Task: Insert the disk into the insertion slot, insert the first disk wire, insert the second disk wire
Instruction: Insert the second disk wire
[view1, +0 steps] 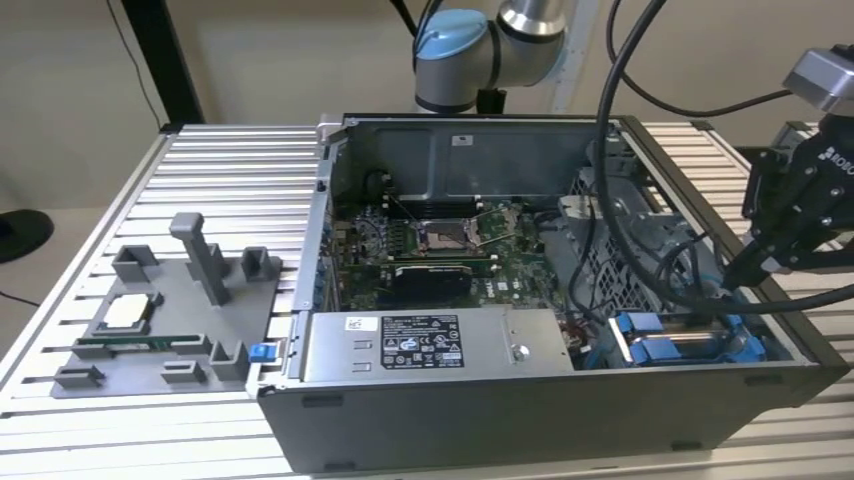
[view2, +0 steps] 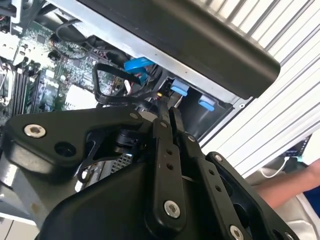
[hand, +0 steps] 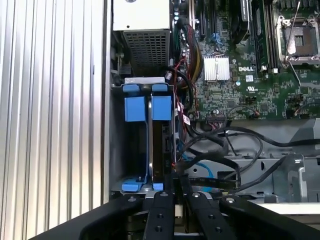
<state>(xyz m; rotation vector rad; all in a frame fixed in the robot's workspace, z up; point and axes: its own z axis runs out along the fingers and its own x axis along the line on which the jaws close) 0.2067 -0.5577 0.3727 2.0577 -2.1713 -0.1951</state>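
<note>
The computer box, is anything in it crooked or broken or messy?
Nothing looks broken or spilled. The disk in its blue frame sits straight in the insertion slot. The only messy part is the black cables, which loop loosely across the case right beside it.

In the first wrist view, the disk (hand: 161, 145) stands on edge in the insertion slot (hand: 117, 150), beside black cables (hand: 220, 150).

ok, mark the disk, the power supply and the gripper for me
disk (hand: 161, 107), first wrist view, on its blue bracket.
power supply (view1: 414, 345), exterior view, on its top label.
gripper (hand: 178, 186), first wrist view, between the fingertips.
</note>
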